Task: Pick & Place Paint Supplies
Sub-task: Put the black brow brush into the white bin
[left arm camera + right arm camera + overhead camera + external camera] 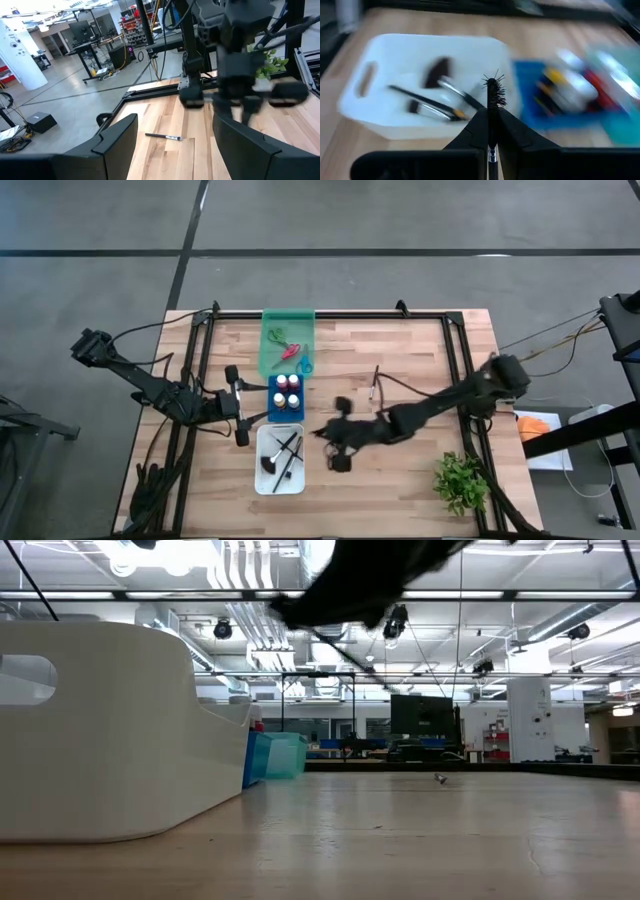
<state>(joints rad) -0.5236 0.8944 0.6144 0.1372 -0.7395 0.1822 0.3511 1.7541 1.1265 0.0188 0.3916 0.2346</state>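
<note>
Currently the right gripper is clenched on a thin brush, bristles pointing out past the fingertips, hovering above the surface just right of the white tray. White tray already has several brushes lying in it. Blue tray sits just beyond it with four paint bottles inside; green tray at the far end holds the scissors. One more brush lies loose on the surface, right of the trays, also visible in the left wrist view. Left gripper waits released, just left of the blue tray. Plant sits at the near right corner.
</note>
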